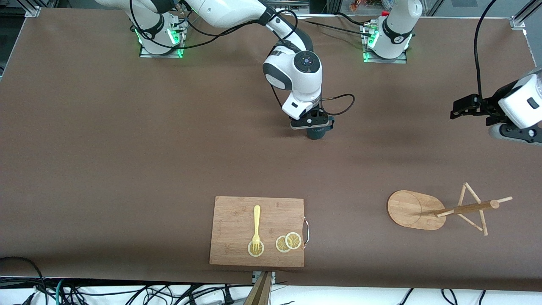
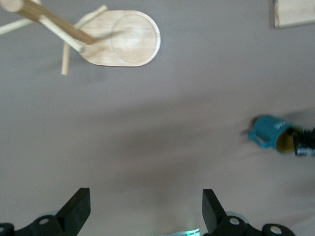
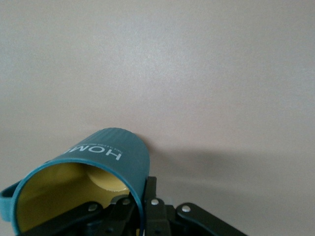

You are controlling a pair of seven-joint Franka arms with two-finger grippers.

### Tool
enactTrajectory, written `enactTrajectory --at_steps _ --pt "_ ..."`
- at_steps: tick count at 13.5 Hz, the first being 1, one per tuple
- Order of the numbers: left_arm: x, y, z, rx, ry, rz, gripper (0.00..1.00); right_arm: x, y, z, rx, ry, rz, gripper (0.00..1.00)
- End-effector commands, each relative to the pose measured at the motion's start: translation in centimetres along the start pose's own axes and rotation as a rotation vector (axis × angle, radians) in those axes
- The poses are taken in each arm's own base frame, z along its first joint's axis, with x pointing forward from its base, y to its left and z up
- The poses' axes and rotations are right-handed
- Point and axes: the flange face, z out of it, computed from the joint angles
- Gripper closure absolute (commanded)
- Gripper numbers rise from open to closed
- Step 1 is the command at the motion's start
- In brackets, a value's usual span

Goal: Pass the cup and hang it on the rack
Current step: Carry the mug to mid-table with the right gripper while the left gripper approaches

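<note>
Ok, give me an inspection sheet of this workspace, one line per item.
Surface: brown table, flat.
Job's things: teal cup in the right gripper, mid-table; wooden rack toward the left arm's end, nearer the front camera than the cup, pegs bare.
Clutter: cutting board near the front edge, carrying a yellow fork and three lemon slices.
Grippers: right gripper shut on the cup's rim; left gripper open, holding nothing, waiting above the table at the left arm's end.
Cables: black cables loop off both arms; more tangle below the front edge.
Surroundings: metal frame posts at the corners.
</note>
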Motion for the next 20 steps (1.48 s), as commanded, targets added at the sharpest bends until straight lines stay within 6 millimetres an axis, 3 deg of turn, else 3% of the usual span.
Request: enactTrajectory --at_steps 1,4,6,8,9,11,13,14,16,18,19,20 --pt "-0.7 0.8 1.3 -0.029 -0.035 0.239 0.00 0.4 -0.1 0.5 -0.023 0.023 0.013 1.00" --pt "-0.5 1.4 2.9 -0.056 -0.059 0.547 0.00 1.4 0.8 2.6 -0.020 0.051 0.016 1.00" --pt "-0.4 1.9 5.4 -0.133 -0.069 0.806 0.00 2.9 1.7 3.1 -0.001 0.085 0.020 1.00" --pt "-0.5 2.2 7.4 -0.196 -0.062 0.940 0.00 3.9 1.9 3.5 0.022 0.106 0.029 1.00" --pt "-0.6 2.5 8.6 -0.242 -0.045 1.008 0.00 4.1 1.8 3.6 0.024 0.108 0.030 0.93" --pt "-0.9 2.7 11.9 -0.310 0.040 1.144 0.00 4.1 1.7 3.1 0.021 0.104 0.032 0.69" --pt "-1.3 2.6 16.3 -0.395 0.165 1.235 0.00 4.2 1.9 1.9 0.000 0.091 0.038 0.66" --pt "-1.8 2.5 18.2 -0.410 0.218 1.272 0.00 4.3 2.0 0.6 -0.020 0.077 0.041 0.59" --pt "-2.3 2.6 21.9 -0.437 0.321 1.348 0.00 5.5 3.0 -3.8 -0.040 0.061 0.062 0.46" --pt "-3.2 2.9 25.8 -0.470 0.436 1.350 0.00 7.6 5.4 -8.5 -0.064 0.040 0.073 0.35" --pt "-3.7 3.2 27.6 -0.485 0.494 1.339 0.00 8.3 7.1 -11.4 -0.094 0.015 0.057 0.25" --pt "-4.0 3.9 29.1 -0.495 0.546 1.338 0.00 10.1 10.2 -13.7 -0.121 -0.008 0.065 0.01"
